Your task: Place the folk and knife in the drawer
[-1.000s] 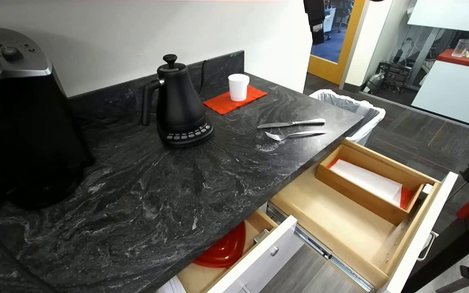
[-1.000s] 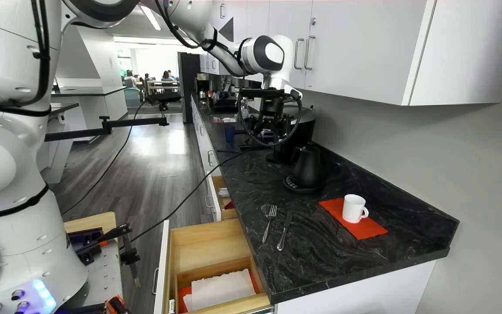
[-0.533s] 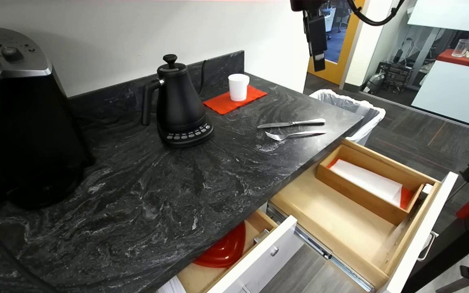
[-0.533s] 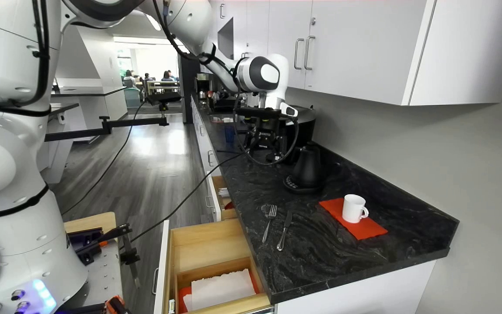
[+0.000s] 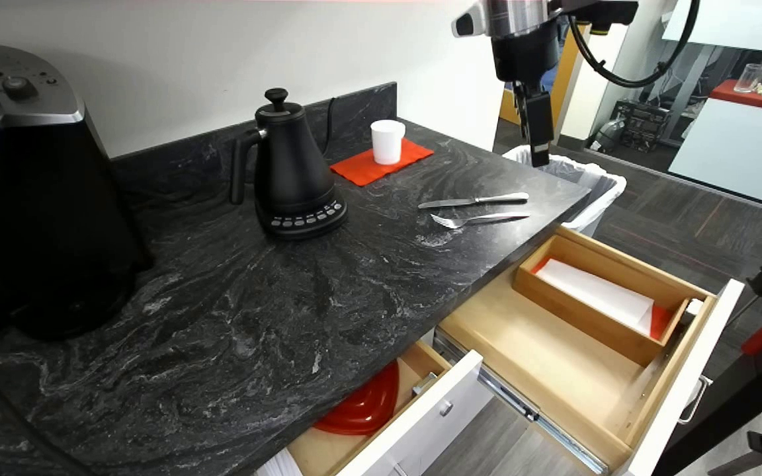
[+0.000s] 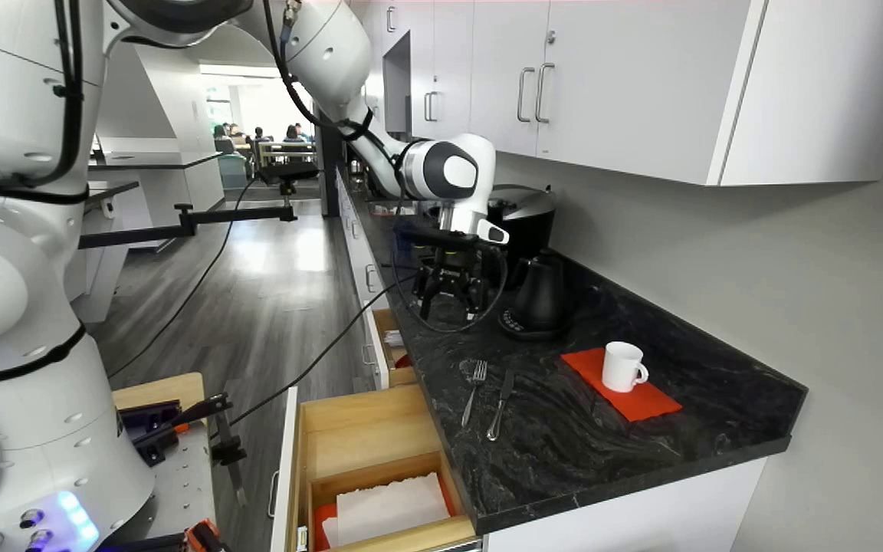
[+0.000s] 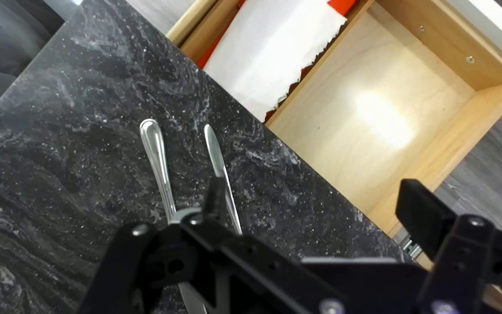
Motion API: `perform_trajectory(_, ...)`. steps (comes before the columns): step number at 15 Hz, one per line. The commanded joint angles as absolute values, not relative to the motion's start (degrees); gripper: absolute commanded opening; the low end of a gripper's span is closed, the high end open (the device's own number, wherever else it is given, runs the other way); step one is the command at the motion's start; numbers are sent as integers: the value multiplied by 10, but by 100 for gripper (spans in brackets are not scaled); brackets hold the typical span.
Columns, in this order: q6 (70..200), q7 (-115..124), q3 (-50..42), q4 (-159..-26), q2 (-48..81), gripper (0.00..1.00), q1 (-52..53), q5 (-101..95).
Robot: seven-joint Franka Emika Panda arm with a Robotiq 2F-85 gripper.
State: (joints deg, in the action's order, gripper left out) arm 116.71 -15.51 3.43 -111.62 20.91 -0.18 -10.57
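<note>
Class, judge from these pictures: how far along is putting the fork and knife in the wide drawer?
Done: the wide drawer stands open.
In hand: nothing; the gripper is open and empty.
Left: the fork and the knife lie on the counter, so both need picking up and placing.

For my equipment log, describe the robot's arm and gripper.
The arm is white with rounded segments, dark grey patches, black cables held by black straps, and a glowing pale-blue strip low down. The gripper is black and angular, with blocky fingers; a black cord loops nearby.
</note>
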Motion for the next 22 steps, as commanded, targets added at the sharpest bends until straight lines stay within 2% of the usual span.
perform_trajectory(1,1225,-152,31,-1241,134,100,-4,-101)
perform_trajectory(5,1269,-155,34,-1359,72,100,-2,-93)
perform_trajectory(6,1236,-155,30,-1274,139,100,2,-103)
perform_trajectory(9,1252,-155,30,-1330,103,100,3,-102)
perform_trajectory(19,1253,-155,30,-1336,94,100,3,-101)
perform_trajectory(22,1248,-148,17,-1247,204,100,-4,-113)
